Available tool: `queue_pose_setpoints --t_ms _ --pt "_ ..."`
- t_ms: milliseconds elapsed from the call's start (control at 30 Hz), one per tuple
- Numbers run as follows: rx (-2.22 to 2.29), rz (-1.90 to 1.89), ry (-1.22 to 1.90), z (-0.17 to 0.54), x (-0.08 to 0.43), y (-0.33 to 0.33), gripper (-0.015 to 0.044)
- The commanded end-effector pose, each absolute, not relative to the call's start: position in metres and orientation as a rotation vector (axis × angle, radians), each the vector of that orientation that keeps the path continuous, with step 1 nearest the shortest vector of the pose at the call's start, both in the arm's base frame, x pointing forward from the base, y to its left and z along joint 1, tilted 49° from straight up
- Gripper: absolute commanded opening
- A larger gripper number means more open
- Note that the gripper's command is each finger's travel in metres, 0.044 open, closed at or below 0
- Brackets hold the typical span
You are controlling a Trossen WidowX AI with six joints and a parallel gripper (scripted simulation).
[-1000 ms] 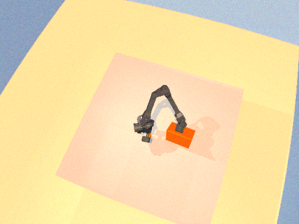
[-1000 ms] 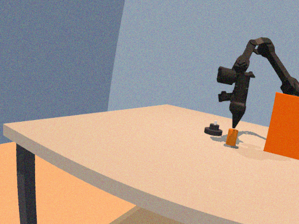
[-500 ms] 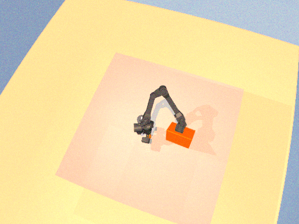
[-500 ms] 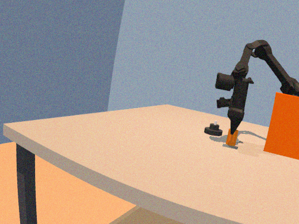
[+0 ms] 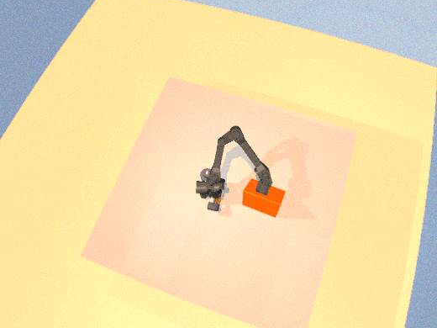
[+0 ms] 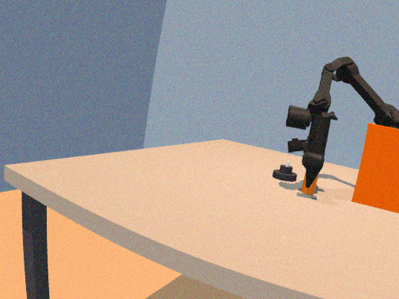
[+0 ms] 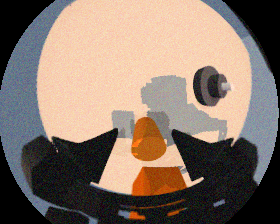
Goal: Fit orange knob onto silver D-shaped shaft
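1. While the black arm [image 5: 250, 152] [image 6: 368, 91] reaches out from its orange base box [image 5: 260, 203] [image 6: 377, 168] in the top view, its gripper [image 5: 216, 201] [image 6: 309, 185] [image 7: 145, 132] is over the middle part of the table [image 5: 176, 247] [image 6: 153, 195] [image 7: 100, 60], well in from every edge; the orange knob [image 5: 218, 200] [image 6: 308, 189] [image 7: 148, 145] peeks out beneath it, and the round pedestal [image 5: 203, 177] [image 6: 284, 174] [image 7: 202, 86] is partly covered on the side toward the upper-left corner

2. From the exterior, the gripper points down at the knob, which stands upright on the table, well apart from the left corner; the pedestal, its silver shaft [image 6: 288, 164] [image 7: 226, 86] upright, is near the knob, toward the back corner

3. Seen from the wrist, the fingers are spread wide on either side of the knob, gripping nothing, with the pedestal toward the table's right edge; the shaft's flat side is too small to make out
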State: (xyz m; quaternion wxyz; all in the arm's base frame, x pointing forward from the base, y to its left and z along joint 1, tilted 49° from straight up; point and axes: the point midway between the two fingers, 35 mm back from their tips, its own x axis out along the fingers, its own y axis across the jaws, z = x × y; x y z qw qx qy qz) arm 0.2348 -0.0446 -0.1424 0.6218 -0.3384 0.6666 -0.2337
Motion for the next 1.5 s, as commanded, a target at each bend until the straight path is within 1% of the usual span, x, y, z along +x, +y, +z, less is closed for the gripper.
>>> queue_pose_setpoints --t_ms 0,267,567,800,1000,1467 --pt "-0.788 -0.54 1.537 -0.146 0.232 -0.051 0.044" --pt "-0.79 -0.543 1.538 -0.152 0.231 -0.059 0.044" --pt "-0.79 -0.543 1.538 -0.152 0.231 -0.059 0.0204" --pt "-0.79 -0.543 1.538 -0.152 0.231 -0.059 0.0157" --pt "-0.785 -0.533 1.536 -0.141 0.237 -0.043 0.0" --pt "-0.778 -0.525 1.538 -0.084 0.242 0.022 0.0"
